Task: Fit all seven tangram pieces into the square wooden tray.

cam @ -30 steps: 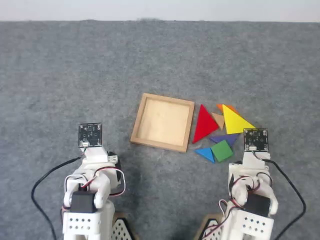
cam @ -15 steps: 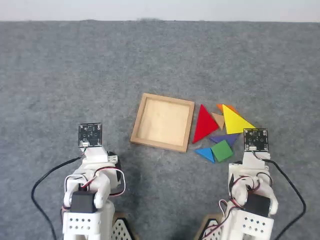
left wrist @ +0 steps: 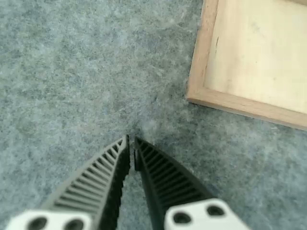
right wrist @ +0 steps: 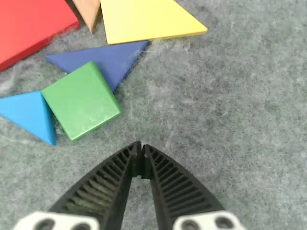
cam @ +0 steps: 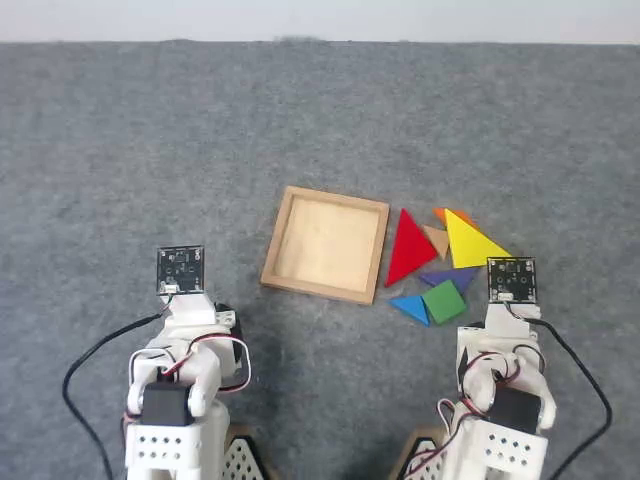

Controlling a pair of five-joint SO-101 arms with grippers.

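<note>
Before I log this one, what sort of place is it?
Probably a robot test bench: a grey felt-like mat as work surface, a square wooden tray, and coloured tangram pieces grouped beside it.

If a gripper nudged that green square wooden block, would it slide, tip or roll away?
Likely slide, not roll: the green square wooden block lies flat, with straight edges. It looks rigid, so pinching should not bend it. The fuzzy grey mat may drag on it, and a push might shove the light blue triangle lying against it.
</note>
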